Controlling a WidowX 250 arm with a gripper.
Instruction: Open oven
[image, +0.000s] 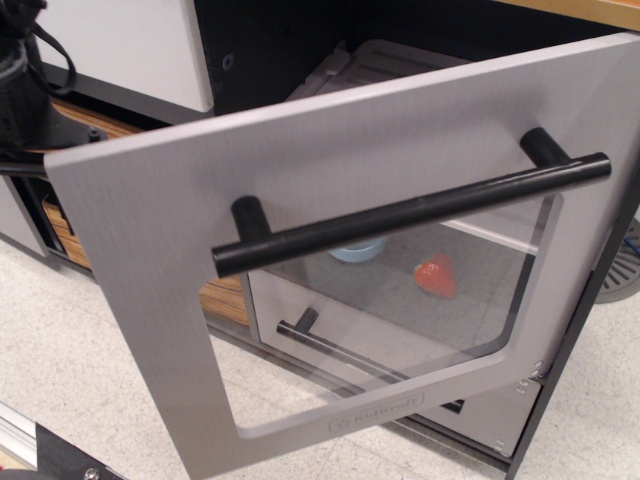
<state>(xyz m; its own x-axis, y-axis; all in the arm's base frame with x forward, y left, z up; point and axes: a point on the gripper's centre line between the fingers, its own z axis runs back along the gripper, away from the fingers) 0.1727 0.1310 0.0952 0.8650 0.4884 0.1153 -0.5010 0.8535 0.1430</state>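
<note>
Oven (330, 160) door ajar; strawberry (436, 274) and bowl (355, 250) behind glass (gripper (25, 90) state unclear).

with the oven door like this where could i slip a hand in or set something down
The clearest gap is above the oven door's top edge, into the dark cavity. The pale floor left of and below the door is bare. Inside, the shelf is partly taken by a blue bowl and red strawberry. At the upper left, black robot hardware crowds the door's corner.
</note>
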